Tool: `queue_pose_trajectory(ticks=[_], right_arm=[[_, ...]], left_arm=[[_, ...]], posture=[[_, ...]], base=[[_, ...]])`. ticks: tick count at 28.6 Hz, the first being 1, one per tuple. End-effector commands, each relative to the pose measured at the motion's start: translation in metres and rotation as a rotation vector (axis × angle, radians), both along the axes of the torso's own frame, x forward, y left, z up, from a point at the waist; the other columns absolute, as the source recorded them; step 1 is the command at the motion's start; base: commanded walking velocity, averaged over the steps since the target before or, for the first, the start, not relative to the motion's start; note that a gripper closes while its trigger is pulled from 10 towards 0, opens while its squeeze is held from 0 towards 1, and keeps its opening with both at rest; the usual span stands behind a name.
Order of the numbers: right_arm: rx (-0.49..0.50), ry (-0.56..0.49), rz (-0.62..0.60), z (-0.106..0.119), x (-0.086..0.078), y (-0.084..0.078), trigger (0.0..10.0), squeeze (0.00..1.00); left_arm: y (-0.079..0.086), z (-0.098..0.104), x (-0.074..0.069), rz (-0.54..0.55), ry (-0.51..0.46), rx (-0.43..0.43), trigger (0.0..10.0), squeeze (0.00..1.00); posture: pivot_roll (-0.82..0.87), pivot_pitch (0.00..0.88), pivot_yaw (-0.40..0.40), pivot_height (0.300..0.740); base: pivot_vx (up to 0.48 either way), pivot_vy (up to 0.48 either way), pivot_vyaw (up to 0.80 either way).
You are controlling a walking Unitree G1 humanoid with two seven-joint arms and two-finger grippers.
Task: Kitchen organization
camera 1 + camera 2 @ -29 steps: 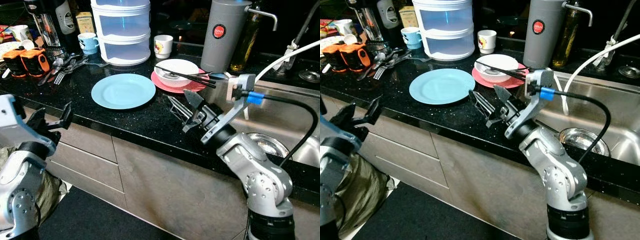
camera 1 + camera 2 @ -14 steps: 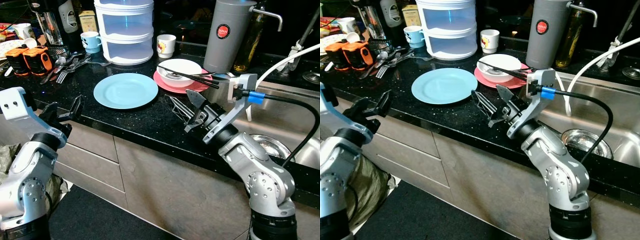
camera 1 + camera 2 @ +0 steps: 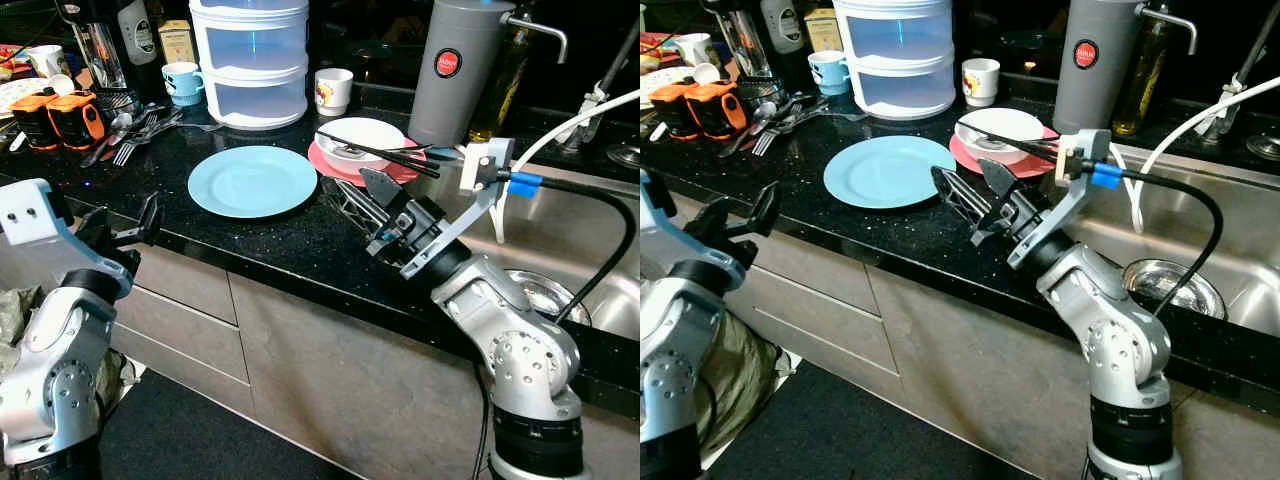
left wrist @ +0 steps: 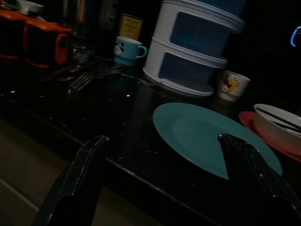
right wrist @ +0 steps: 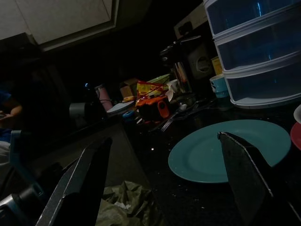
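Note:
A light blue plate lies flat on the black counter. To its right a white bowl with black chopsticks across it sits on a pink plate. My right gripper is open and hovers low over the counter between the blue plate's right rim and the pink plate, holding nothing. My left gripper is open at the counter's front edge, left of the blue plate, which lies beyond its fingers in the left wrist view. The right wrist view looks across the blue plate.
A white stacked drawer box, a blue mug and a white cup stand behind the plates. Loose cutlery and orange items lie far left. A grey dispenser and the steel sink are on the right.
My right gripper has moved left toward the blue plate's rim. My left arm rose to the counter's front edge a second ago and has since held there.

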State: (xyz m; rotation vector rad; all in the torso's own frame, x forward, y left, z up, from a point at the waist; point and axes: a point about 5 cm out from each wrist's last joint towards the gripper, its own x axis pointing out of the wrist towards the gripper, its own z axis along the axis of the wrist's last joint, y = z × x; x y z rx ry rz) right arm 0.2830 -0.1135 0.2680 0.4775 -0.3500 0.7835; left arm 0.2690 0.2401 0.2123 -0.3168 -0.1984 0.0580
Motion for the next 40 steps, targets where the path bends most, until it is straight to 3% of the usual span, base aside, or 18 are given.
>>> queue_pose_trajectory(ticks=[1, 13, 34, 40], right_arm=[[0.018, -0.006, -0.011, 0.0025, 0.0035, -0.0042, 10.0, 0.00], [0.025, -0.008, -0.027, 0.0045, 0.0083, -0.0080, 10.0, 0.00], [-0.017, -0.015, -0.040, 0.0029, 0.0098, -0.0079, 10.0, 0.00], [-0.024, -0.017, -0.043, 0.0025, 0.0099, -0.0092, 10.0, 0.00]], left_arm=[[0.0101, 0.0031, -0.0057, 0.042, -0.010, 0.021, 10.0, 0.00], [0.0129, 0.0055, -0.0081, 0.062, -0.021, 0.033, 10.0, 0.00], [0.0167, 0.0061, -0.0061, 0.067, -0.026, 0.022, 10.0, 0.00], [0.0131, 0.0061, -0.0027, 0.037, -0.024, -0.008, 10.0, 0.00]], posture=[[0.10, 0.000, 0.007, 0.740], [0.11, 0.000, 0.003, 0.740], [0.10, 0.000, 0.009, 0.740], [0.10, 0.000, 0.012, 0.740]], base=[[0.000, 0.000, 0.00], [0.000, 0.000, 0.00], [0.326, 0.000, 0.00], [0.041, 0.000, 0.00]])
